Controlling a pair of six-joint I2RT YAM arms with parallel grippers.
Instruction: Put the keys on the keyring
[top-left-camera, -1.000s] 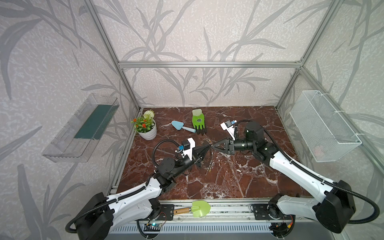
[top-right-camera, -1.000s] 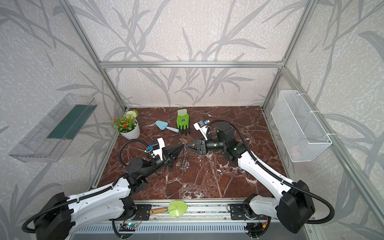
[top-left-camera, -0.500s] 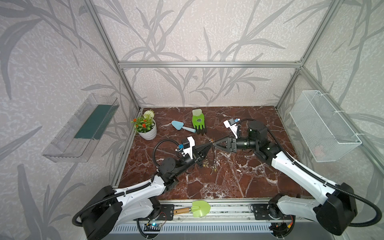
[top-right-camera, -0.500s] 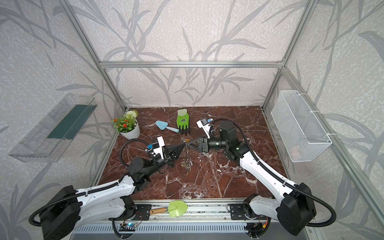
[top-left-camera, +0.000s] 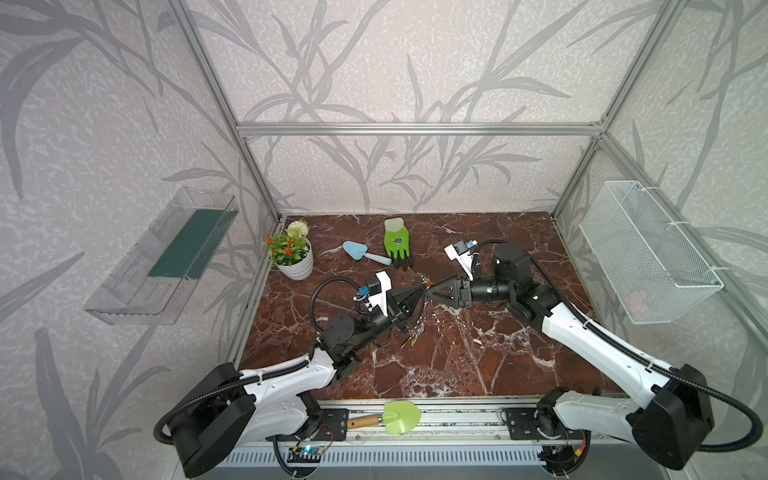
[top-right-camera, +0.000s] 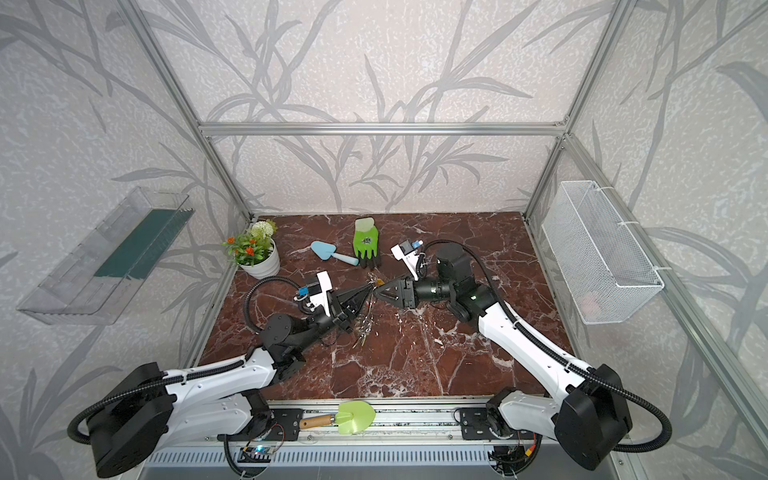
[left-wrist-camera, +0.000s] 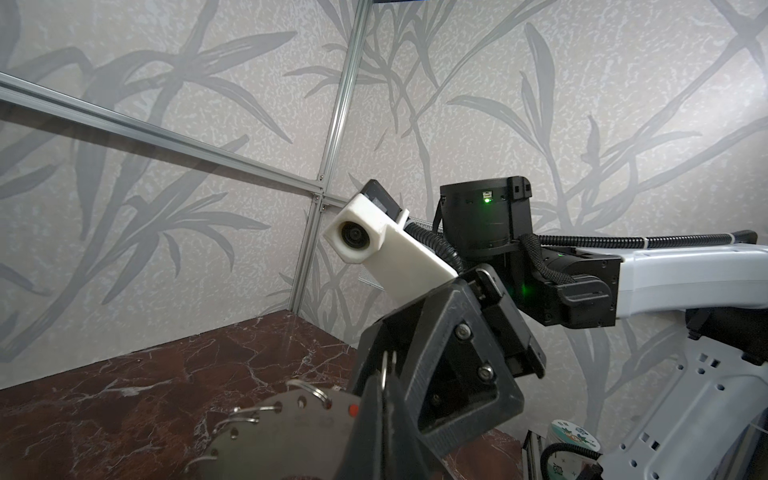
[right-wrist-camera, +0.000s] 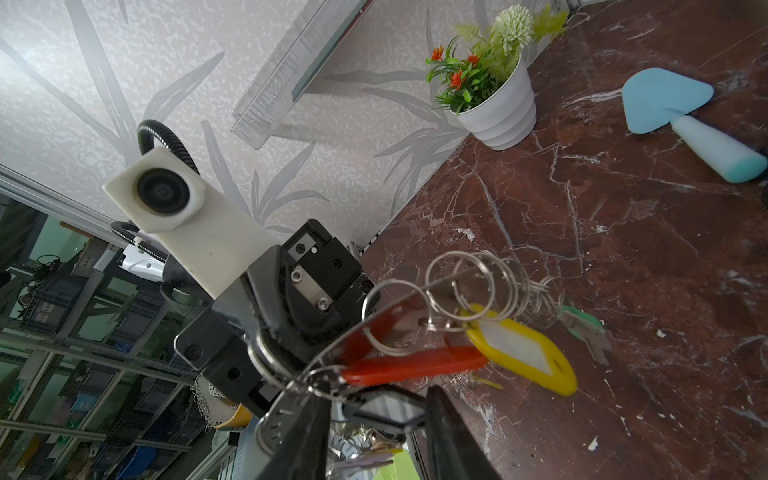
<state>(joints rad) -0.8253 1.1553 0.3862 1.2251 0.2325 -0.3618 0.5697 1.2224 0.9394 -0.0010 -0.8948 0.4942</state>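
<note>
One white pot (top-left-camera: 297, 268) holds flowers (top-left-camera: 286, 244); left tool (top-left-camera: 420, 289) clamps the keyring (left-wrist-camera: 282, 432), right tool (right-wrist-camera: 374, 401) is right beside it.

A robotics lab test cell: aluminium frame (top-left-camera: 415, 129), wallpapered panels (top-left-camera: 374, 62), storage racks (right-wrist-camera: 62, 328) outside.

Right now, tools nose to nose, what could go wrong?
1. The left tool pinches the keyring by its rim in mid-air; a sideways push could twist it loose.
2. The right tool has its jaws apart around a black tag among tangled split rings; pulling back might snag one.
3. The two tools nearly touch; they could collide.
</note>
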